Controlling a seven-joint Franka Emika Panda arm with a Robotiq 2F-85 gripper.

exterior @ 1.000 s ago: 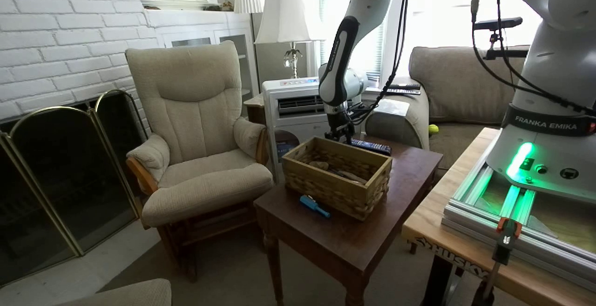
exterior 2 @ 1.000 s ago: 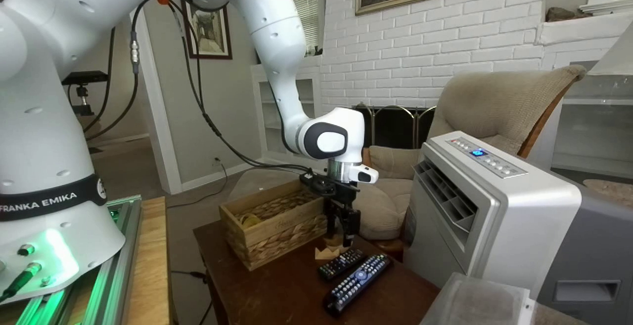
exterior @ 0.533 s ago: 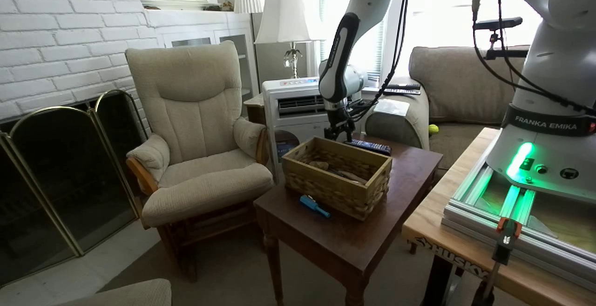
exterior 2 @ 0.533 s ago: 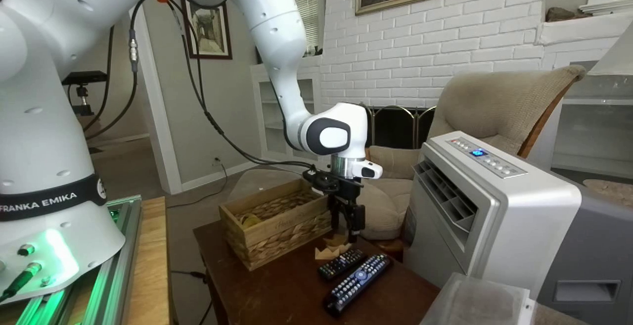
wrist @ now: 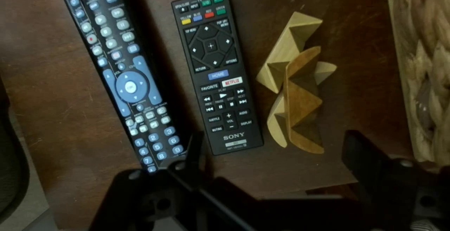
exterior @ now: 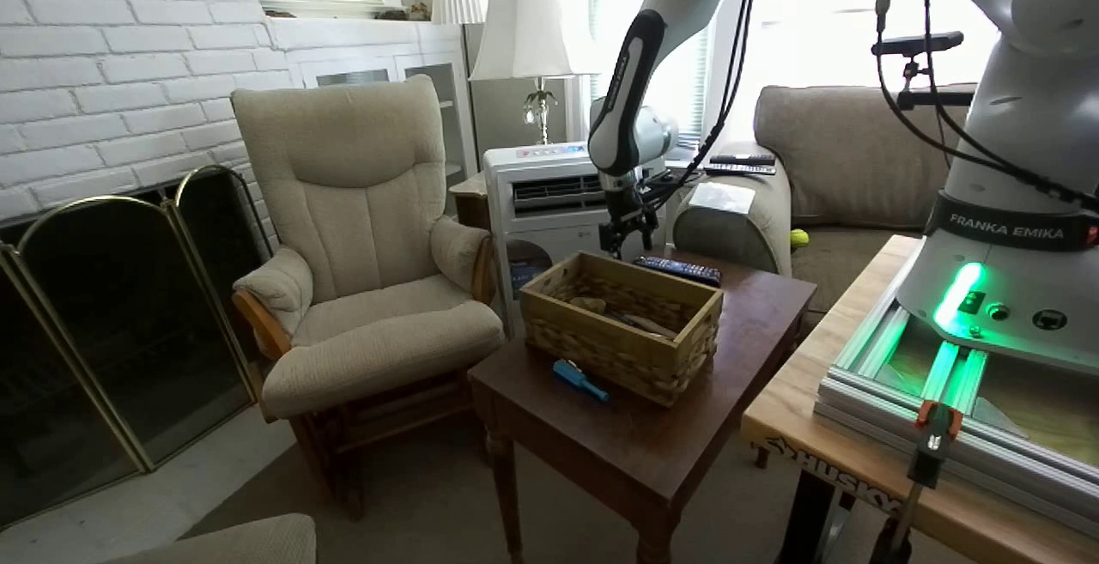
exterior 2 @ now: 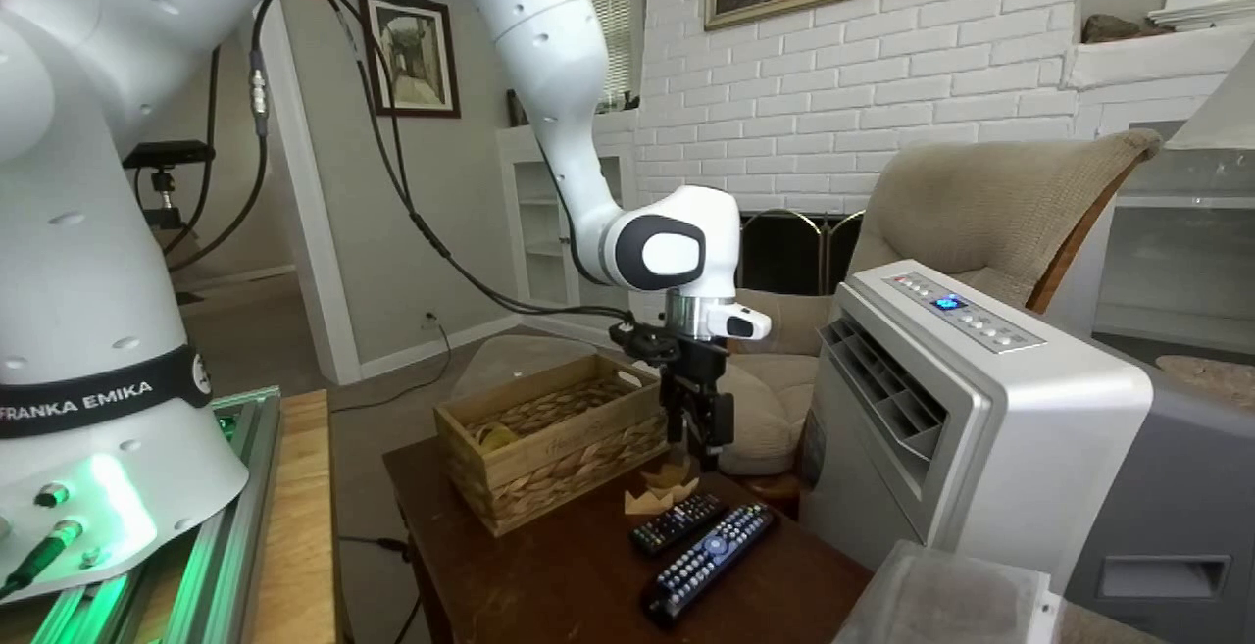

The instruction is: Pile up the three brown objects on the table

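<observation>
Brown and smooth, the surface (wrist: 52, 101) is standing near a beige chair (exterior: 369, 229). It is carrying 3 pointy wooden pieces (wrist: 302, 94). A darker piece (wrist: 303, 113) is lying across a paler piece (wrist: 276, 125). Another pale piece (wrist: 284, 50) is lying right by them; I cannot tell if it is touching. The hand (wrist: 274, 141) is hanging above the surface, holding its 2 fingers wide apart. A small remote (wrist: 217, 72) is lying beside the pieces, and a big remote (wrist: 130, 87) is lying past it. A woven basket (exterior 2: 578, 472) is standing near the pieces, and a blue thing (exterior: 579, 379) is lying beside it.
</observation>
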